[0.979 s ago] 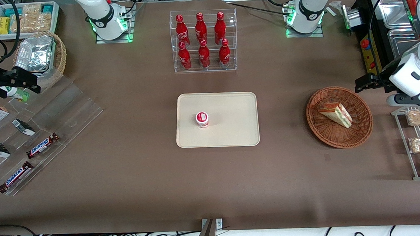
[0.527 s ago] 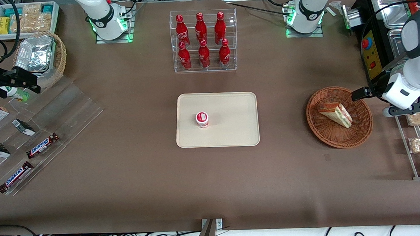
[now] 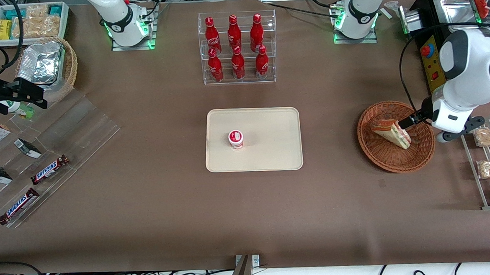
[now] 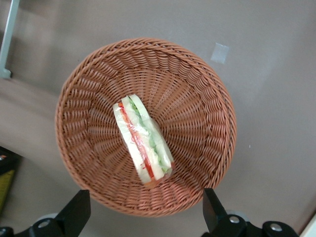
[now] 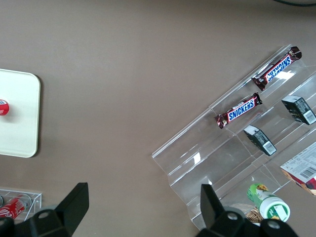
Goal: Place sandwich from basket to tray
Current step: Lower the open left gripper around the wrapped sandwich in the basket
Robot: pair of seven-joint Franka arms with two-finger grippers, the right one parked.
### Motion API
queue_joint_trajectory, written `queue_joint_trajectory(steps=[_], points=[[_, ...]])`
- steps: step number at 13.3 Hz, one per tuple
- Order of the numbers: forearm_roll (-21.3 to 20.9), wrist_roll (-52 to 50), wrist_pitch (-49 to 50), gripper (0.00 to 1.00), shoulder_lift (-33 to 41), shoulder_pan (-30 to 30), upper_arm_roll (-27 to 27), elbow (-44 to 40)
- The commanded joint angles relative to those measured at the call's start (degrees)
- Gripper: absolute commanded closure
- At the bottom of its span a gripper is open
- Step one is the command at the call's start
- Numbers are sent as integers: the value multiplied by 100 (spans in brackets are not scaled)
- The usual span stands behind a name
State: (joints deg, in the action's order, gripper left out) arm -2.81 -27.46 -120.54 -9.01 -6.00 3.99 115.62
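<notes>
Sandwich (image 3: 391, 133) lies in the wicker basket (image 3: 397, 163) toward the working arm's end of the worktop (image 3: 148, 209) in the front view, well apart from the cream tray (image 3: 271, 153), which carries only a small red-lidded cup (image 3: 236, 139). The claw (image 3: 407, 122) hangs above the basket's rim, just beside the sandwich, touching nothing. In the left wrist view the sandwich (image 4: 142, 140) rests on its side near the basket's (image 4: 197, 98) middle, its cut face of red, green and pale layers turned up toward the camera. The claw's two dark fingers (image 4: 74, 213) stand wide apart, released and empty, one at each side of the basket's edge. The wedge looks light and soft, and its clear wrap is probably slick, so a hard squeeze would likely crush the bread. The best hold is probably across the two flat bread faces near the thick middle, with gentle pressure.
</notes>
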Motion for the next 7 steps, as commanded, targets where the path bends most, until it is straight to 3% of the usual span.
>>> queue_joint_trajectory(steps=[1, 3, 7], points=[[-132, -794, -688, 0, 146, -15, 58, 592], [-342, -1164, -1049, 0, 128, -6, 67, 856], [-378, -1945, -1867, 0, -56, -15, 58, 1226]])
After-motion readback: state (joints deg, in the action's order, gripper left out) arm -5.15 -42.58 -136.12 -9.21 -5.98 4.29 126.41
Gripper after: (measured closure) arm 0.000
